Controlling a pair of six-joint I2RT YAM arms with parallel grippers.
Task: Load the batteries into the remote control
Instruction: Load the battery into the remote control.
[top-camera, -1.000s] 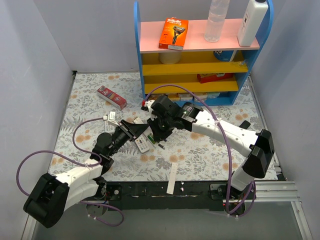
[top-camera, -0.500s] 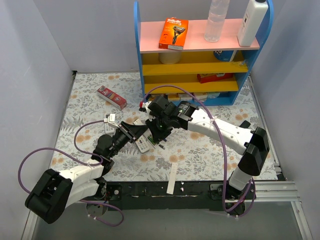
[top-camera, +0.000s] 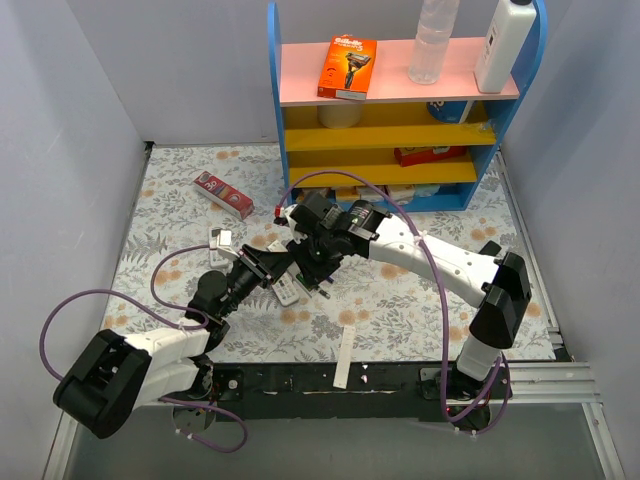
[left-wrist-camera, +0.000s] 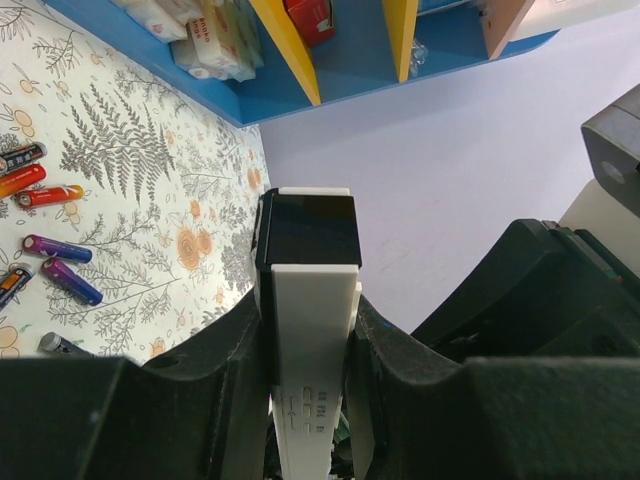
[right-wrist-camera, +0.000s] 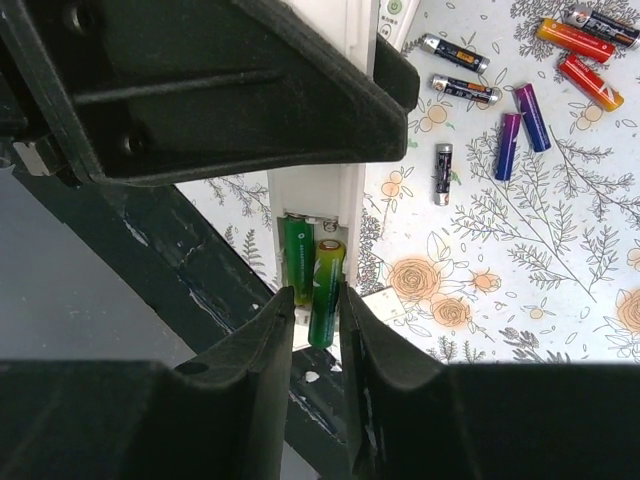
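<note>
Second green battery (right-wrist-camera: 325, 285) at the remote (right-wrist-camera: 312, 195) bay, right gripper (right-wrist-camera: 315, 335) around it

The jaws flank the cell, its long axis parallel to the seated green cell (right-wrist-camera: 297, 262) beside it; whether they pinch it or stand clear I cannot tell. Beyond, the left gripper (left-wrist-camera: 308, 380) clamps the remote. The spare batteries (right-wrist-camera: 520, 140) lie scattered farther off.
</note>
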